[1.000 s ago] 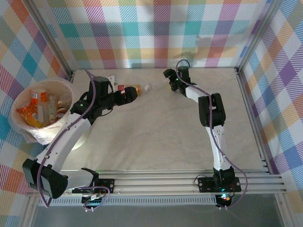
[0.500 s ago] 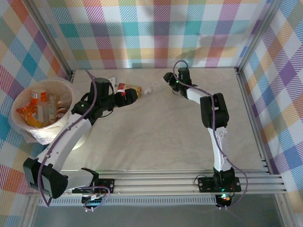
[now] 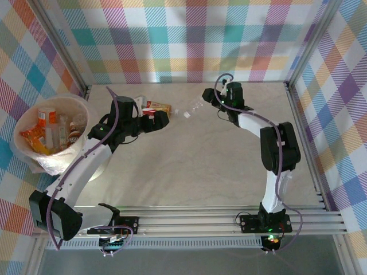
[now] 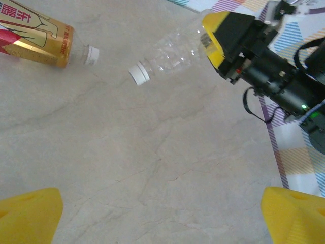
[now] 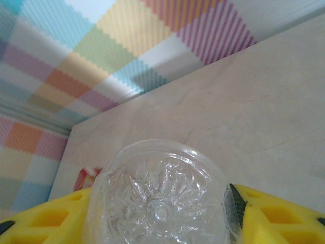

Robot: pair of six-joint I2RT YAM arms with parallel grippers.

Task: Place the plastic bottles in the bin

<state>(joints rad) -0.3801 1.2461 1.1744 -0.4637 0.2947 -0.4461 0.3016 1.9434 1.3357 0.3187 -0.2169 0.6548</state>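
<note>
A clear plastic bottle (image 3: 193,108) with a white cap is held up over the back of the table, and my right gripper (image 3: 207,98) is shut on its base end. In the right wrist view the bottle's ribbed base (image 5: 160,195) sits between the yellow fingers (image 5: 274,218). An orange bottle (image 3: 159,106) with a red and gold label lies just left of it, cap toward the clear one. My left gripper (image 3: 161,118) hovers open just in front of the orange bottle, holding nothing. The bin (image 3: 23,150) stands at the far left with several bottles inside.
The left wrist view looks down on bare marble table (image 4: 162,168), with the orange bottle (image 4: 35,38) and clear bottle (image 4: 172,51) ahead and my right gripper (image 4: 223,35) beyond. Checked walls enclose the back and sides. A metal rail (image 3: 304,143) runs along the right edge.
My right gripper has closed on the clear bottle and lifted it. The left gripper has stayed open and barely moved.
</note>
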